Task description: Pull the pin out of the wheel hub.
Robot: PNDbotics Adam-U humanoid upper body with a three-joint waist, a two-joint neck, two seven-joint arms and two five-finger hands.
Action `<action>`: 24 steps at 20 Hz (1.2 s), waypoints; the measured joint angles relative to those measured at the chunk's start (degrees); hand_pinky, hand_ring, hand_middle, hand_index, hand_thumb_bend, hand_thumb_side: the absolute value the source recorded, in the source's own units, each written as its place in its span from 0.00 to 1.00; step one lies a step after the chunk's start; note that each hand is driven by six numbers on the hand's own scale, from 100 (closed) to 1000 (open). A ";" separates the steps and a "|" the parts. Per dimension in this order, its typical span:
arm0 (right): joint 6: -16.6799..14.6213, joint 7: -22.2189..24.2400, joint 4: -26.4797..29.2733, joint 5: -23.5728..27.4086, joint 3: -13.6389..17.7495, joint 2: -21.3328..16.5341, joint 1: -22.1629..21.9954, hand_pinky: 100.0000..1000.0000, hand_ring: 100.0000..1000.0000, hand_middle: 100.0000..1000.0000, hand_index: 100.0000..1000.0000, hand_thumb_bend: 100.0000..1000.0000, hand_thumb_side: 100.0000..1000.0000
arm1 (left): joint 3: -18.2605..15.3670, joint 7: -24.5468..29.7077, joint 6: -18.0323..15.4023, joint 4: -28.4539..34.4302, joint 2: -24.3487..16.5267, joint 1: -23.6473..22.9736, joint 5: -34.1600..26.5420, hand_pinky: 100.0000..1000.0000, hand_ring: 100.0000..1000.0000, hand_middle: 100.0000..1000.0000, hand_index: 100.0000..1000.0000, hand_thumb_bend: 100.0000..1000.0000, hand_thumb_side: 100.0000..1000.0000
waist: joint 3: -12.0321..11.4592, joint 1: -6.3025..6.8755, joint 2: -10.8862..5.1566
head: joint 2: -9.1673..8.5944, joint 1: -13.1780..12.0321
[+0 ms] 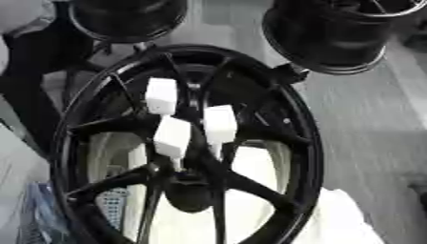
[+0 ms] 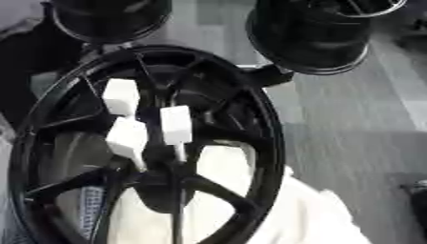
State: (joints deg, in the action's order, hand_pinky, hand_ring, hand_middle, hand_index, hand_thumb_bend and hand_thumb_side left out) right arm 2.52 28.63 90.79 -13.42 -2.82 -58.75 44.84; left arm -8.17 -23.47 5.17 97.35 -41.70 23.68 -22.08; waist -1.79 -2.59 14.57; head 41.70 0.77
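A large black wheel (image 1: pixel 188 143) fills the middle of the view, three white block-topped pins (image 1: pixel 173 137) standing over its hub (image 1: pixel 188 190). Two more black rims (image 1: pixel 330 33) crowd its top edge; grey floor (image 1: pixel 375 124) lies open to the right. White cloth (image 2: pixel 300 214) shows through the spokes. Neither hand is visible.

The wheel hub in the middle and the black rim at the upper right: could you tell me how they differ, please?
The wheel hub turns its spoked face to the camera; the black rim shows mainly its barrel wall. The wheel hub carries three white blocks near its centre; the black rim shows none. Both are black and round.
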 measured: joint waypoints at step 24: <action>-0.40 13.60 22.23 3.59 -13.21 -2.05 6.55 0.90 0.85 0.79 0.82 0.00 0.52 | 0.41 0.19 0.64 0.05 0.01 -0.15 0.22 0.77 0.84 0.84 0.90 0.64 0.45 | -0.26 -1.18 -0.27 | 0.06 0.90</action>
State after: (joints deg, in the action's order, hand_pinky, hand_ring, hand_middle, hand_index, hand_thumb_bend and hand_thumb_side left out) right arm 2.12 42.23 113.02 -9.83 -16.03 -60.79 51.39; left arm -7.76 -23.28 5.81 97.40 -41.69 23.53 -21.86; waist -2.05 -3.77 14.31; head 41.76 1.67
